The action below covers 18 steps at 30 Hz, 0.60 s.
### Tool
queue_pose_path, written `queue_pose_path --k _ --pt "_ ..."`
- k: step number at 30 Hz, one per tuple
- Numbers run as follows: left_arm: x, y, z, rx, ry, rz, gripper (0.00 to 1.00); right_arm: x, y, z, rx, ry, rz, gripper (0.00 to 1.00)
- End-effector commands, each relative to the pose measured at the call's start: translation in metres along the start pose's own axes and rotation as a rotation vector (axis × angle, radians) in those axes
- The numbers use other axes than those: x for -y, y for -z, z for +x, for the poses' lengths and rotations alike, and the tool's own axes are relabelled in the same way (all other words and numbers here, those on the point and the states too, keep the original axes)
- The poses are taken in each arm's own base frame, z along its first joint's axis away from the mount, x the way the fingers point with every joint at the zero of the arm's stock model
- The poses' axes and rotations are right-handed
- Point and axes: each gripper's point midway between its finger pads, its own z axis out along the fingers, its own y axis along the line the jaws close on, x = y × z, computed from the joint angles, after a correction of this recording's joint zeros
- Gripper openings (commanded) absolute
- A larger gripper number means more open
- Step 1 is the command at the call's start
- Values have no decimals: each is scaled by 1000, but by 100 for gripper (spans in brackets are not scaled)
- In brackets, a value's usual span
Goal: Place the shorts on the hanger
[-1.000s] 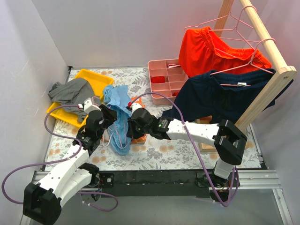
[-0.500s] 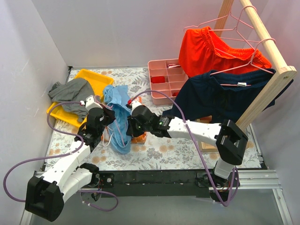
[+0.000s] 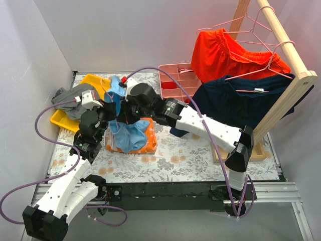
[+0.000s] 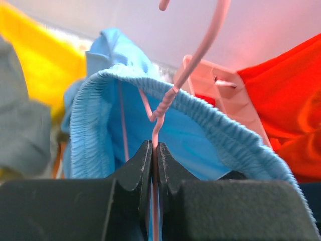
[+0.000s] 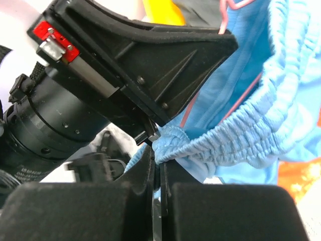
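Observation:
The sky-blue shorts hang between my two grippers above a folded orange cloth. In the left wrist view their gathered waistband loops open around the thin pink wire hanger, with the hook sticking up out of the waist opening. My left gripper is shut on the hanger's wire just below the twisted neck; it also shows in the top view. My right gripper is shut on the bunched waistband of the shorts, close beside the left gripper's body, and shows in the top view.
A yellow tray with a grey garment lies at far left. A pink compartment tray stands at the back. At right a wooden rail carries pink hangers with red-orange shorts and a navy garment.
Both grippers have risen and moved toward the back, carrying the hanger and shorts. The folded orange cloth below now shows more.

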Motion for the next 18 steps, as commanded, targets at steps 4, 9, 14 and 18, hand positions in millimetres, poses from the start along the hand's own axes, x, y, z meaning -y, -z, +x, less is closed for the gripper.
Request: queue_pose_path --k 4,9,14,18 --pt "78 35 -84 86 -203 284 0 17 44 -94 208 65 33 1" --pt "105 48 -98 -4 -260 369 0 25 52 -75 200 93 29 15" --pt "108 56 -77 -126 -279 414 0 43 45 -35 130 113 33 25" --pt "97 58 -64 -168 -293 387 0 33 54 -11 82 160 -55 57"
